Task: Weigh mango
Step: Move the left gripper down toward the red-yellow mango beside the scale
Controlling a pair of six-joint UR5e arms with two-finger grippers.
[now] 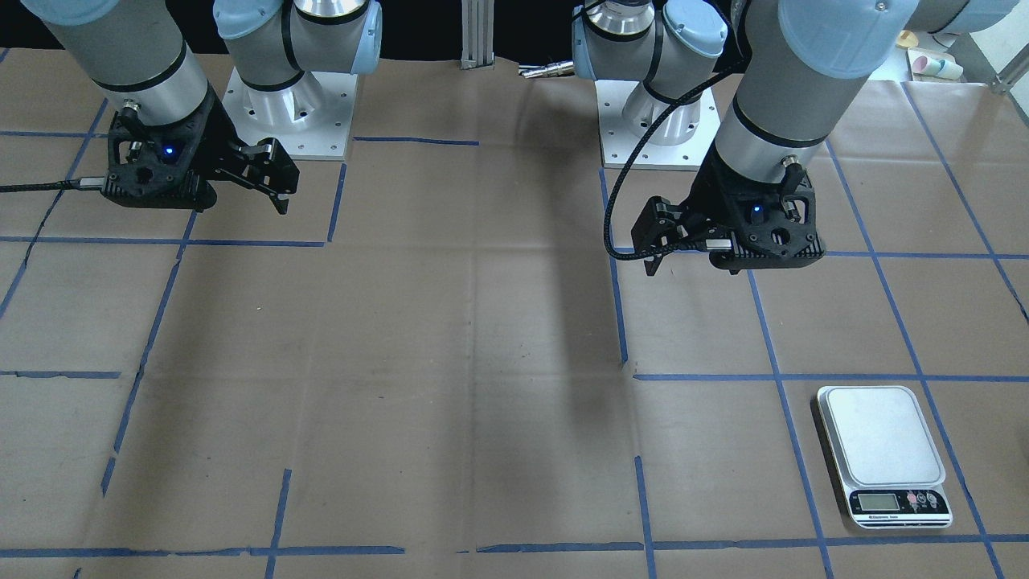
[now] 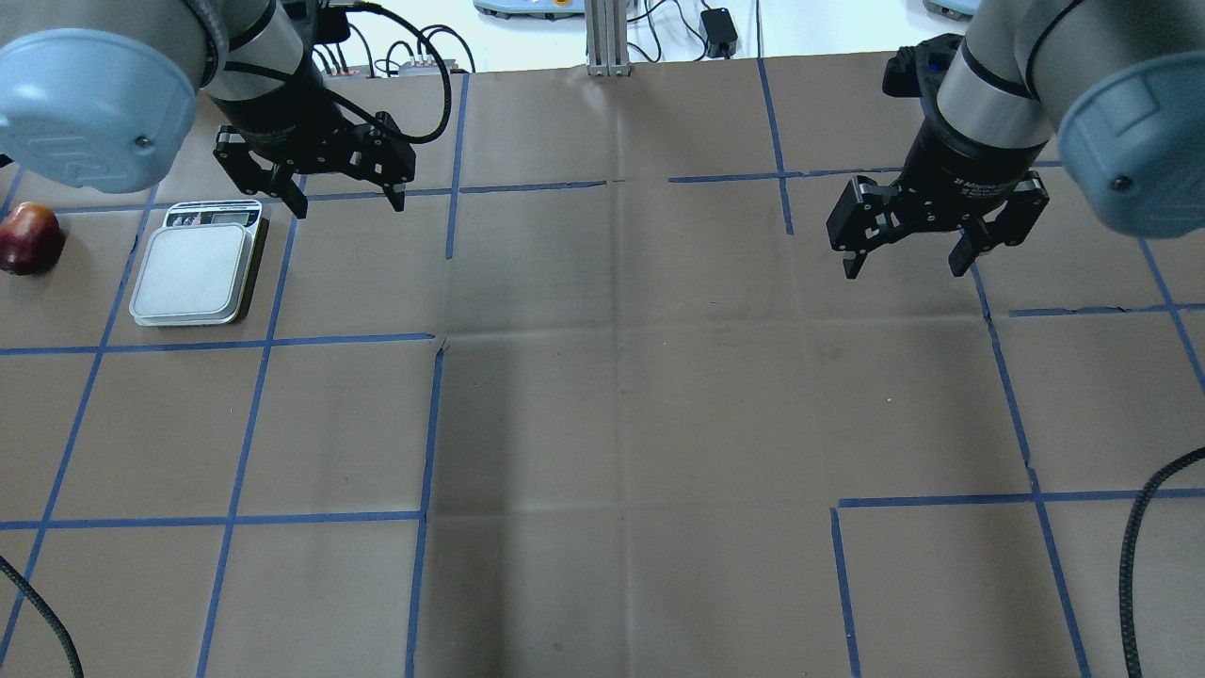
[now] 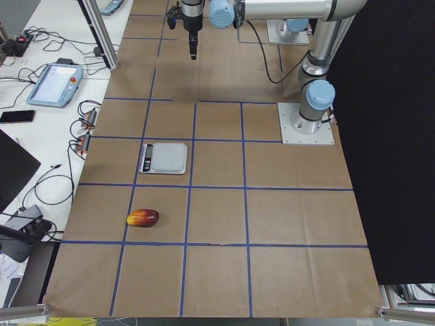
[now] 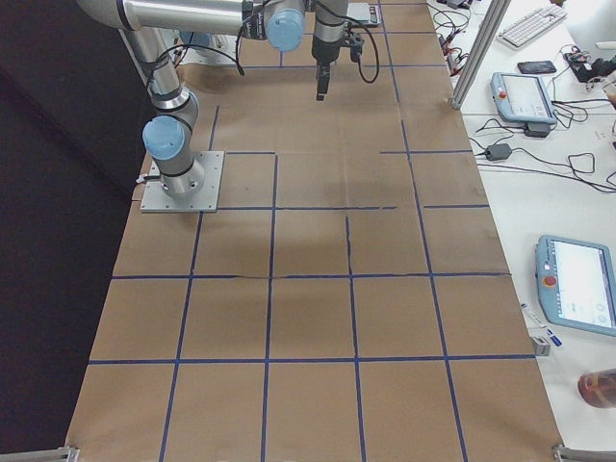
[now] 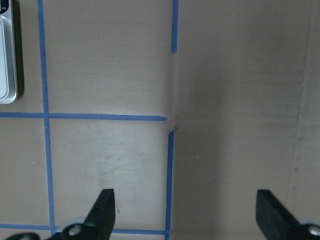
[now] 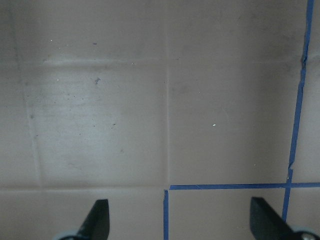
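Note:
The mango (image 2: 30,237), dark red with an orange-yellow end, lies on the brown paper at the table's far left edge; it also shows in the exterior left view (image 3: 143,218). The scale (image 2: 196,273) sits just right of it with a bare silver plate (image 1: 882,454); its edge shows in the left wrist view (image 5: 6,55). My left gripper (image 2: 348,202) hangs open and empty above the table, right of the scale's display end (image 1: 653,245) (image 5: 185,210). My right gripper (image 2: 904,268) hangs open and empty over the right half (image 1: 277,181) (image 6: 180,215).
Blue tape lines (image 2: 433,424) grid the brown paper. The two arm bases (image 1: 289,112) (image 1: 655,121) stand at the robot's side. A white bench with teach pendants (image 3: 54,83) and cables runs along the far side. A black cable (image 2: 1130,556) hangs at the right.

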